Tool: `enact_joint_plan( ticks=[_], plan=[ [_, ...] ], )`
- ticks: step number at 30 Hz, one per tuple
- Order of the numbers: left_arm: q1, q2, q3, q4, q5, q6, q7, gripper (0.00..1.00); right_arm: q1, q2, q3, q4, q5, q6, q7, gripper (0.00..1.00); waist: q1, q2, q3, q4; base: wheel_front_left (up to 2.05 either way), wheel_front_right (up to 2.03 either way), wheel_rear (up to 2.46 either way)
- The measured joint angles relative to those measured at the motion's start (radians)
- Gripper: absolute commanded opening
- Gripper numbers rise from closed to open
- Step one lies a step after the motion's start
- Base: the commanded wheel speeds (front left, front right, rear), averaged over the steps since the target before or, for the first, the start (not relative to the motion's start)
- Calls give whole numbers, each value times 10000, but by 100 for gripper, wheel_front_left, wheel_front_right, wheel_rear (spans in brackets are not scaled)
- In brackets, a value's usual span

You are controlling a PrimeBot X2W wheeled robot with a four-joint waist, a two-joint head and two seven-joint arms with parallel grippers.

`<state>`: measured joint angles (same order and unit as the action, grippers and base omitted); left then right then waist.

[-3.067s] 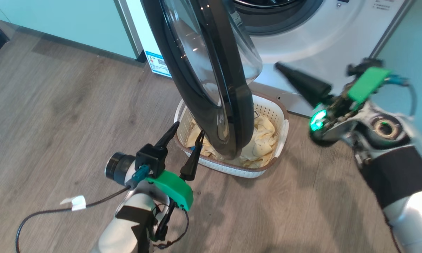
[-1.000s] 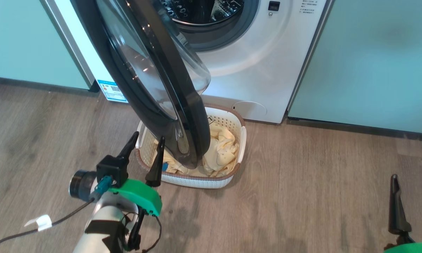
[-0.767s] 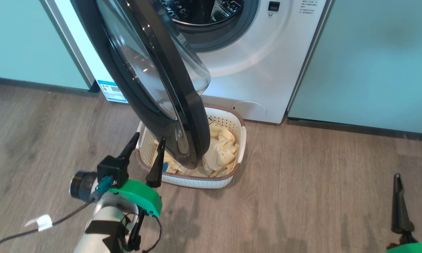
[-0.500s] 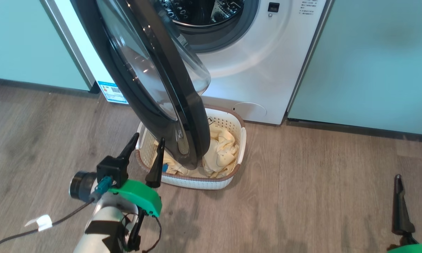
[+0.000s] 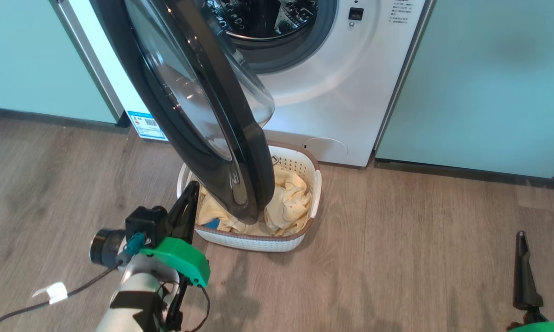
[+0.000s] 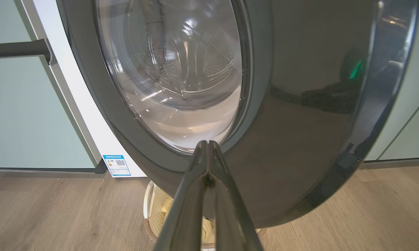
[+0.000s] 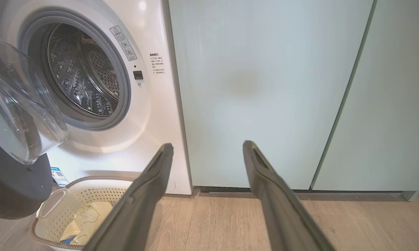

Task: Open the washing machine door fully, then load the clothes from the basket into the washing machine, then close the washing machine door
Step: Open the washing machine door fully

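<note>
The washer (image 5: pixel 341 92) has an empty drum, its door (image 5: pixel 189 115) hangs only partway out over the basket (image 5: pixel 254 242) on the floor at its foot, clothes (image 5: pixel 291 203) all inside, so opening looks unfinished and loading and closing undone, with the left end effector (image 5: pixel 193 189) pinched shut, empty, near the door's rim and the right end effector (image 5: pixel 542 237) spread open.

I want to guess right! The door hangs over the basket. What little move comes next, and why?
Probably move the shut left pincer away to the left, clear of the washing machine door: it is only partly open, overhanging the basket and clothes, and the pincer points at its outer face.
</note>
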<state>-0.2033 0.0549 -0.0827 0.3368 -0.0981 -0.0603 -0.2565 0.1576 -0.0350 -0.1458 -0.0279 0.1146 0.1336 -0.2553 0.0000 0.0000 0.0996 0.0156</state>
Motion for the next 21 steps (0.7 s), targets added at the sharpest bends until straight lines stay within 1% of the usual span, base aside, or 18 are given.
enact_joint_plan(
  ticks=[11, 14, 17, 21],
  plan=[
    [-146, 29, 159, -178, 100, 52, 0, 0, 0, 2, -25, 130, 169, 0, 0, 100, 0, 0, -46, -20, 0, 0, 0],
    [-395, 90, 261, -355, 102, 215, 0, 0, 0, 2, -27, 132, 192, 0, 0, 100, 0, 0, -70, -31, 0, 0, 0],
    [-725, 203, 460, -685, 178, 474, 0, 0, -1, 4, -31, 167, 194, 0, 0, 100, 0, 0, -113, -43, 0, 0, 0],
    [-1207, 330, 639, -1513, 280, 817, 0, 0, 1, 4, -50, 174, 268, 0, 0, 100, 0, 0, -183, -62, 0, 0, 0]
  ],
)
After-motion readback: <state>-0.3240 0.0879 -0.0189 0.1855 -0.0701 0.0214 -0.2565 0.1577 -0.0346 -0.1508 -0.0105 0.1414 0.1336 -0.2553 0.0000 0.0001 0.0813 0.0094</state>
